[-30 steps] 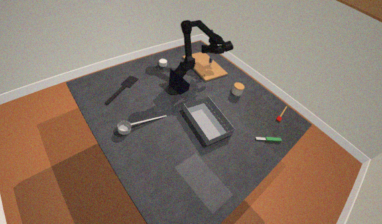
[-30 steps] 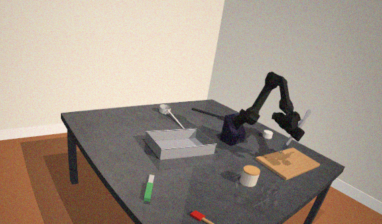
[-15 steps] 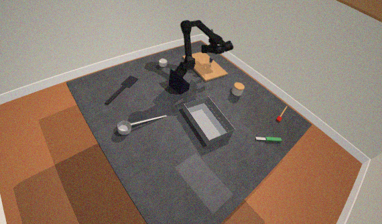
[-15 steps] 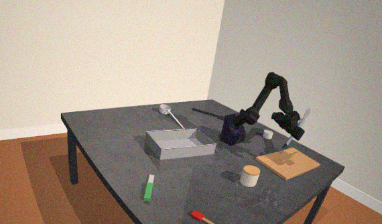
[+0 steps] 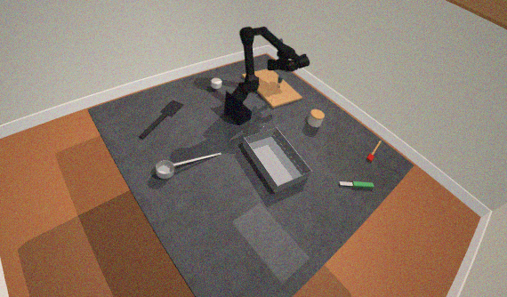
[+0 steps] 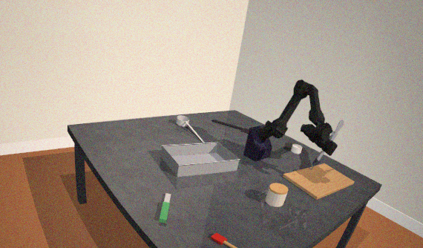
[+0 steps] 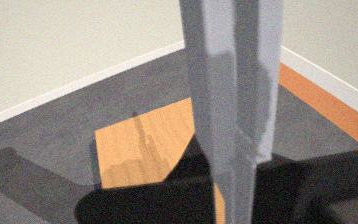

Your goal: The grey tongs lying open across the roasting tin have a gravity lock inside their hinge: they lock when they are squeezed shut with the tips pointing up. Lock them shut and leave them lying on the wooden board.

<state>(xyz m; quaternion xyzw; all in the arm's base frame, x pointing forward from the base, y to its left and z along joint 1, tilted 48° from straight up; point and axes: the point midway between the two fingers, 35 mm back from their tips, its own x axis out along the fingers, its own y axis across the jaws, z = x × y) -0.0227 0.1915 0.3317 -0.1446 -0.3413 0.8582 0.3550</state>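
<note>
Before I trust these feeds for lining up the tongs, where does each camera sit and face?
Top: high above, looking down at the table; the whole arm shows.
Exterior: beyond a table edge, facing the arm across the roasting tin.
Wrist: on the arm, facing the held tongs; black fingers show.
Top and exterior share the tin.

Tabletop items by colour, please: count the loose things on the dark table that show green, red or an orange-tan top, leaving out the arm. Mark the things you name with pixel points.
Green: 1, the green-handled tool (image 5: pixel 363 184) (image 6: pixel 164 211)
Red: 1, the red-headed brush (image 5: pixel 371 157) (image 6: pixel 218 238)
Orange-tan top: 2, the wooden board (image 5: pixel 287 95) (image 6: pixel 318 187) (image 7: pixel 130 145) and the lidded jar (image 5: pixel 316 119) (image 6: pixel 276 197)
Total: 4
</note>
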